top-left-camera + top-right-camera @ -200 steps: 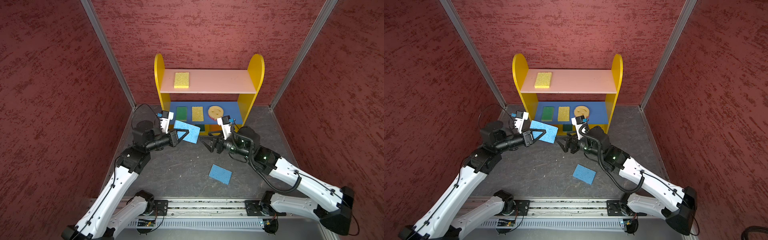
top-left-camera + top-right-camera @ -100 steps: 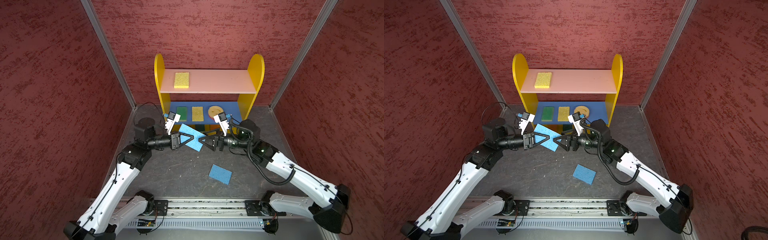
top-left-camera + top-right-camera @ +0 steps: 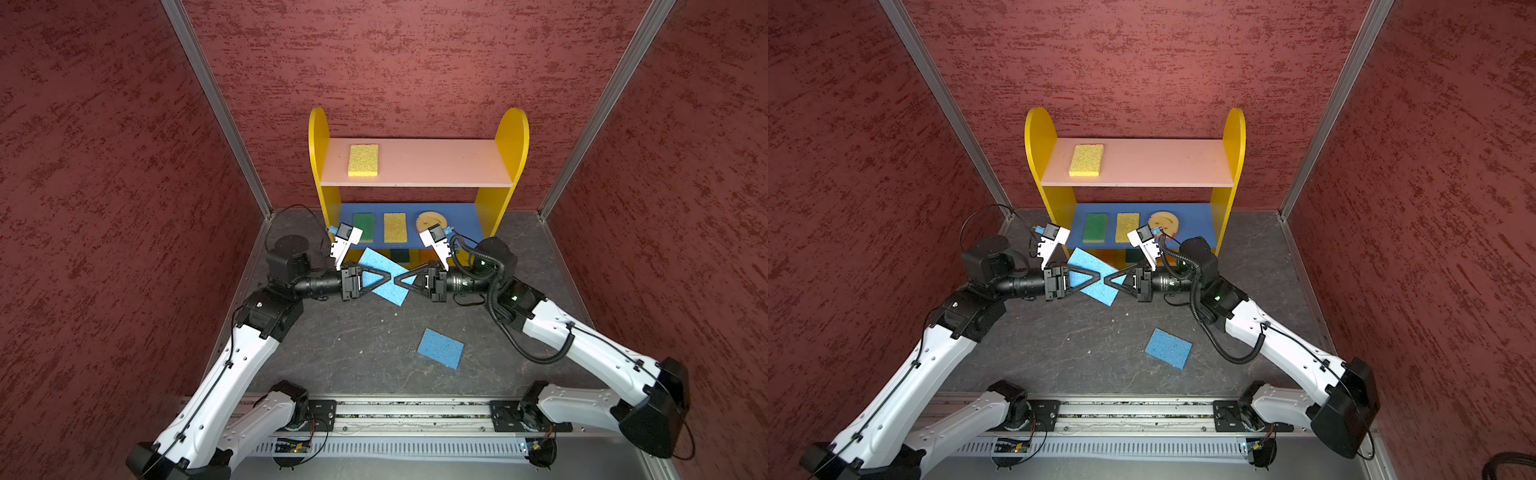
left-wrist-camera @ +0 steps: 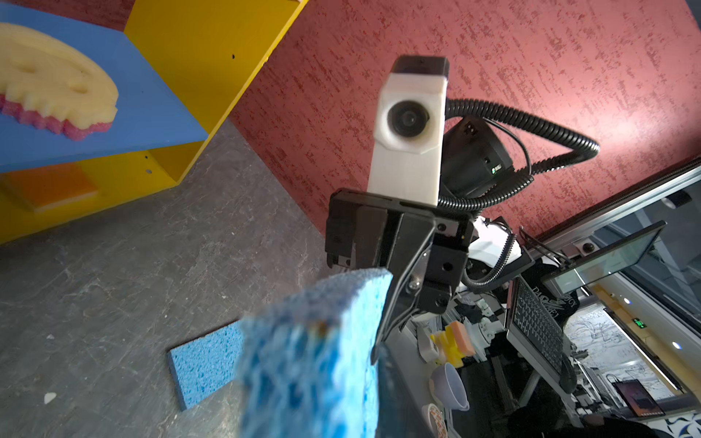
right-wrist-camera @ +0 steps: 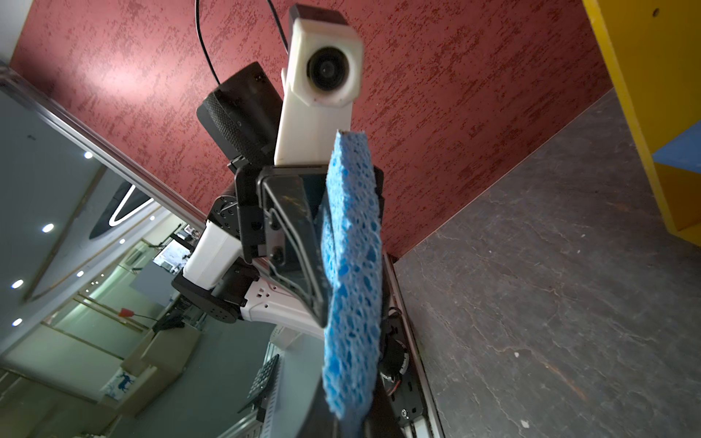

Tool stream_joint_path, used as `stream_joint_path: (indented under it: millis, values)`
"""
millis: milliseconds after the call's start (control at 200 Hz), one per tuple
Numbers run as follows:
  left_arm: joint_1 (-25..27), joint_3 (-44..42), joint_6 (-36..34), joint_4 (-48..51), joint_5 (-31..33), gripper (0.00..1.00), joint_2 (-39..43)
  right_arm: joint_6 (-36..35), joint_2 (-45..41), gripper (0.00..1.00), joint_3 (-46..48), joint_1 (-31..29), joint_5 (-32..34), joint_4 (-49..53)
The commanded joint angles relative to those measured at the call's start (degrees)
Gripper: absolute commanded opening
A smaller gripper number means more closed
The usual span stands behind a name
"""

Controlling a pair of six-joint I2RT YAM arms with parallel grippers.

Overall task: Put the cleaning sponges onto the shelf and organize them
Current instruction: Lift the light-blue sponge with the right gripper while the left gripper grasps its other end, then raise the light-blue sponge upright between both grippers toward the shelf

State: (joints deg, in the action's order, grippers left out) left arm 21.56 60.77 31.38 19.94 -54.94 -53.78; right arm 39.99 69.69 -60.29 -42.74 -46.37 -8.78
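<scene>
the right gripper (image 3: 397, 279) is clamped shut on the blue sponge (image 3: 371, 261), which hangs in the air just in front of the shelf (image 3: 513, 141). the left gripper (image 3: 389, 276) meets it tip to tip over the same sponge; how wide its jaws stand cannot be told. a second sponge (image 3: 441, 348), also blue, lies flat on the floor (image 3: 332, 345). a yellow sponge (image 3: 363, 160) sits on the pink board (image 3: 436, 162).

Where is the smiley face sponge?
In both top views the smiley sponge lies on the shelf's blue middle board, just right of the yellow sponge there.
</scene>
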Motion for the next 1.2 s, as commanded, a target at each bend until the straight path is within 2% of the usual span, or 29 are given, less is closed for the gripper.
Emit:
stream_joint_path:
  millis: [0,40,60,70,85,276,456,591,691,857,1032,1102,1197]
  values:
    - [0.24,0.12,1.40,-2.86,0.34,0.70,-0.10,-0.09,-1.73,0.00,0.23,0.11,1.28,-0.97]
    - [0.24,-0.07,1.65,-3.00,0.70,0.81,-0.13,-0.49,-1.87,0.00,0.39,0.07,2.22,-0.66]
    - [0.24,-0.09,1.94,-2.99,0.93,0.89,-0.15,-0.64,-1.92,0.00,0.49,0.11,2.87,-0.49]
    - [0.24,-0.21,2.14,-3.20,1.03,0.97,-0.11,-0.69,-1.99,0.00,0.49,0.11,3.22,-0.42]
    - [0.24,-0.36,2.48,-3.48,1.20,1.00,-0.09,-0.65,-2.09,0.00,0.57,0.11,3.96,-0.29]
    - [0.23,-3.23,5.01,-7.48,3.04,0.99,3.04,-0.79,-3.57,0.00,1.66,0.11,12.50,-1.04]
    - [0.23,-7.52,8.49,-11.25,13.40,1.00,8.64,2.57,-4.04,0.00,2.90,0.11,21.74,-5.97]
    - [1.20,-11.52,11.96,-15.29,22.80,1.00,10.67,8.28,-3.73,0.00,5.05,0.11,28.10,-15.42]
    - [3.73,-13.19,13.00,-19.28,26.85,0.99,10.48,11.65,-2.95,0.00,6.62,-0.38,32.27,-21.68]
    - [9.66,-11.55,10.57,-20.94,32.51,0.99,7.41,10.09,-1.78,0.00,6.41,-4.63,39.59,-24.73]
    - [11.56,-7.77,8.40,-22.81,35.68,1.00,3.65,6.54,-1.27,0.00,5.95,-10.28,45.76,-27.09]
    - [11.57,-6.27,8.01,-23.82,35.60,0.92,2.79,6.81,-1.27,0.00,6.30,-11.17,46.64,-28.11]
    - [11.57,-4.48,7.38,-25.60,35.14,0.75,2.68,6.82,-1.55,0.00,6.93,-11.99,48.17,-28.65]
